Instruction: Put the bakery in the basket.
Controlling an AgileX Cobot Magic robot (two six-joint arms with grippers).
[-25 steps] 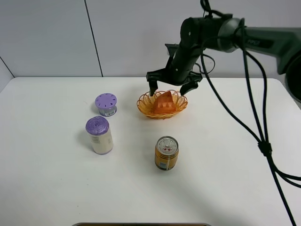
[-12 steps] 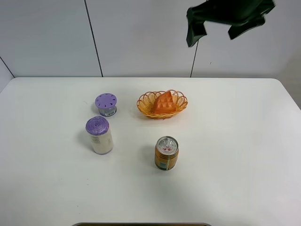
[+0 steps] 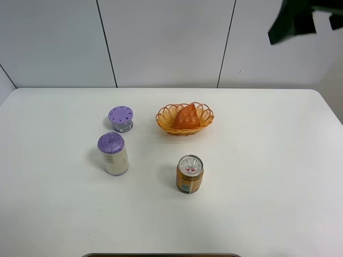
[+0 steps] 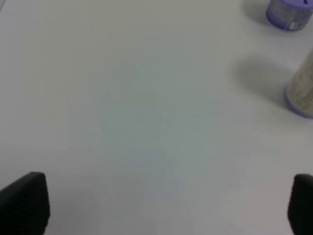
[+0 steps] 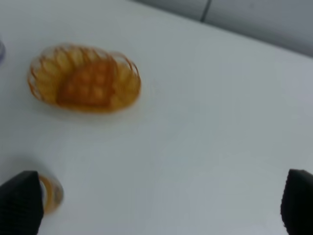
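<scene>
One bakery (image 3: 187,116) lies inside basket (image 3: 185,119), task looks done. Probably light, stiff plastic; dimpled faces best for any regrasp. Right gripper (image 5: 156,205) spread wide, empty (left gripper (image 4: 156,205) likewise, over bare table (image 3: 257,171)).

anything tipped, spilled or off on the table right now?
Nothing stands out. The orange-brown toy waffle wedge leans inside the yellow-orange wicker basket. The orange drink can, the tall purple-capped white bottle and the short purple-lidded jar all stand upright. No spills.
</scene>
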